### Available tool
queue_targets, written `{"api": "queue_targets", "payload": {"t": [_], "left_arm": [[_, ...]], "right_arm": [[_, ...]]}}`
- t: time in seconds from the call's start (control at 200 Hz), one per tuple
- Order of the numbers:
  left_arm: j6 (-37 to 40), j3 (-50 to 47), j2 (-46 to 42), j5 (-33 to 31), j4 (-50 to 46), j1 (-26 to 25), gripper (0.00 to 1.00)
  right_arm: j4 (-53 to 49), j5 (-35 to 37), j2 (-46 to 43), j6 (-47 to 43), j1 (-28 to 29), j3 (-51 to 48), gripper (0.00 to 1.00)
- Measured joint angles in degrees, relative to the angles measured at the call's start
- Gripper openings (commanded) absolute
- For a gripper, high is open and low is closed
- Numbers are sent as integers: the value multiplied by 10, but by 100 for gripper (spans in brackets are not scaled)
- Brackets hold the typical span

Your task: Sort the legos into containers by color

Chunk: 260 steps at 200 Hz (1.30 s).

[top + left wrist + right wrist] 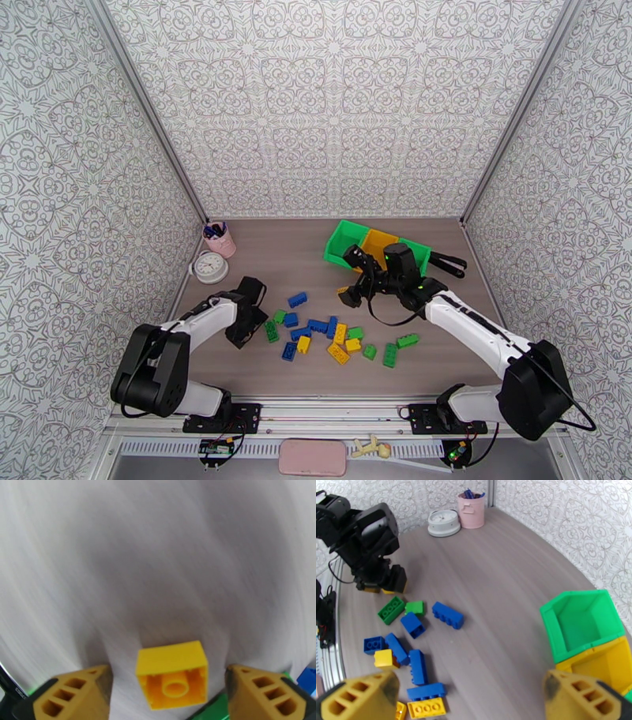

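Left hand [168, 679] released around a yellow lego [172, 659].
We see gaps both sides, prob. no contact (view blurred); right hand [470, 689] also spread, near containers [568, 618].

We see a yellow square plastic brick [172, 673], smooth and glossy; a grey wood-grain tabletop [158, 559], matt; a green rectangular plastic bin [581, 622], smooth and faintly shiny.
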Motion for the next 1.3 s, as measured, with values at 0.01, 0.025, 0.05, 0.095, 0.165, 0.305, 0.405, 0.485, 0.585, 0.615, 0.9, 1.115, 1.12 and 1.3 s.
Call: {"api": "queue_targets", "payload": {"t": [0.01, 0.025, 0.05, 0.095, 0.165, 0.305, 0.405, 0.485, 0.585, 0.615, 0.9, 1.115, 1.12, 1.3], "left_arm": [[0, 0, 0, 0, -1, 0, 69], [0, 1, 2, 0, -2, 1, 69], [0, 2, 3, 0, -4, 2, 68], [0, 3, 5, 0, -6, 4, 65], [2, 4, 5, 0, -10, 7, 60], [11, 6, 8, 0, -15, 14, 43], [17, 8, 8, -1, -12, 15, 35], [19, 15, 8, -2, -9, 14, 33], [23, 25, 4, -8, -10, 9, 33], [26, 28, 1, -11, -10, 6, 33], [127, 79, -34, -19, 63, -61, 25], [253, 150, -2, 27, 185, -137, 24], [256, 152, -1, 28, 188, -138, 24], [344, 232, 71, 106, 284, -188, 24]], "right_arm": [[0, 0, 0, 0, 0, 0, 100], [-1, 0, 0, 0, 0, 0, 100], [-2, 0, 0, 0, 0, 0, 100], [-2, 0, 0, 0, 0, 0, 100], [-2, 0, 0, 0, 0, 0, 100], [-2, 0, 0, 0, 0, 0, 100], [-1, 3, 0, 3, 0, 0, 100], [5, 6, -2, 7, 0, -3, 100], [17, 16, -16, 14, 0, -16, 100], [20, 21, -22, 16, 0, -20, 100], [33, 69, -106, 22, 0, -58, 100], [33, 126, -191, 38, -11, -98, 99], [33, 127, -194, 38, -11, -100, 100], [23, 174, -268, 71, -33, -132, 100]]}}
